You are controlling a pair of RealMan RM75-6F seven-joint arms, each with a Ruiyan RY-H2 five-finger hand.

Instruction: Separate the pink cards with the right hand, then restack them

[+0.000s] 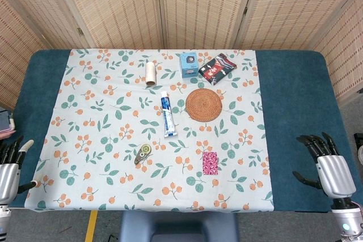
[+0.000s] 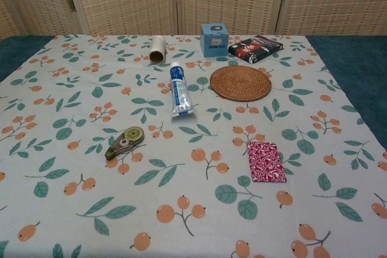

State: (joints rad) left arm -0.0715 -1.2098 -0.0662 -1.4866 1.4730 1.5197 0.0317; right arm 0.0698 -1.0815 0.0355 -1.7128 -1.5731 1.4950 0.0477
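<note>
1. Pink patterned stack of cards (image 1: 210,163): flat on the floral-clothed table (image 1: 102,157), in front of the round woven rattan coaster (image 1: 204,105).
2. Right hand (image 1: 332,168): fingers spread, holding nothing, well apart from cards.
3. Left hand (image 1: 10,171): fingers spread, empty.

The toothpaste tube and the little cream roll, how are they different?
The toothpaste tube is white with blue print; the cream roll is plain and pale. The tube is longer and flattens toward its near end; the roll is short and round, with an open end facing the chest camera. The tube lies mid-cloth; the roll lies nearer the screen. Both lie on their sides on the tablecloth.
</note>
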